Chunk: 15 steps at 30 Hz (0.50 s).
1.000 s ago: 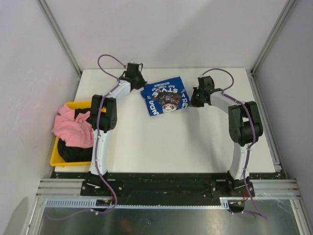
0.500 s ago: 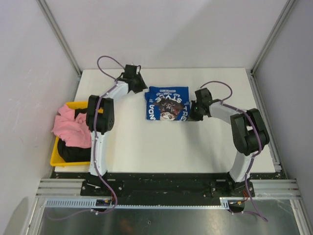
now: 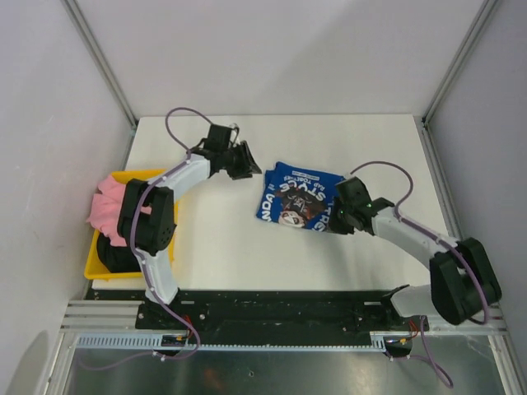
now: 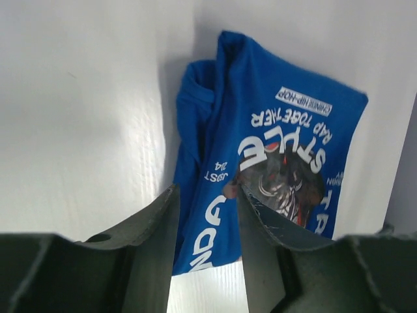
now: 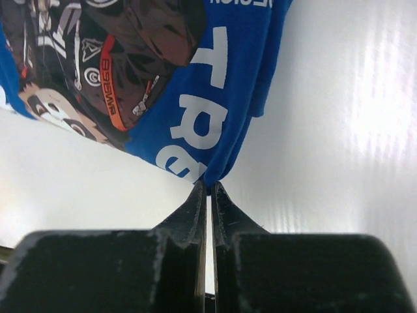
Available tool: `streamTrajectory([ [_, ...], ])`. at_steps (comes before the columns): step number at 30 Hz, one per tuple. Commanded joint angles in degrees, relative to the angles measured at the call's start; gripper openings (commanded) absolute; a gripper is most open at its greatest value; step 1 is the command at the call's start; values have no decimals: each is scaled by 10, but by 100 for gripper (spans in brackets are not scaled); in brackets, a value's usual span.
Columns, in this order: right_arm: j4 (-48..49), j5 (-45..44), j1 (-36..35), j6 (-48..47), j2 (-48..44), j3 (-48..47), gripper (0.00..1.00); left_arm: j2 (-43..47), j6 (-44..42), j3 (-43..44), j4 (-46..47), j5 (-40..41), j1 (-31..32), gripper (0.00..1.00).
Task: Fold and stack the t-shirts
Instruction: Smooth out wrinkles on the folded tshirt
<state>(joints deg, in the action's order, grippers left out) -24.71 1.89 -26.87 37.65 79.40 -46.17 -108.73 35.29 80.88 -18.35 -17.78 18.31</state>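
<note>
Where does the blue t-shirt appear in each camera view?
Top external: blue t-shirt lies on the table, slightly right of centre.
Left wrist: centre and right, beyond the left fingers.
Right wrist: upper left to centre, edge pinched by the right fingers.
Shared landmark: its dark printed graphic.

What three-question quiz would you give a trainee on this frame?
1. True or false: the left gripper is clamped on the blue t-shirt.
2. What does the right gripper pinch? A nothing; B the blue t-shirt's edge; C a cable.
3. Which garments lie in the yellow bin?
Key: 1 false, its jaws stand open, clear of the cloth. 2 B. 3 the pink t-shirt and the black t-shirt.
</note>
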Motion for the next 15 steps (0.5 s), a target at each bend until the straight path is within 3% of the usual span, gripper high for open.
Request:
streamTrajectory([
  [1, -56, -49, 3, 19, -67, 36, 0, 23, -20, -35, 4, -61, 45, 44],
  [15, -83, -63, -3, 32, -111, 66, 3, -23, -13, -25, 5, 5, 105, 41],
])
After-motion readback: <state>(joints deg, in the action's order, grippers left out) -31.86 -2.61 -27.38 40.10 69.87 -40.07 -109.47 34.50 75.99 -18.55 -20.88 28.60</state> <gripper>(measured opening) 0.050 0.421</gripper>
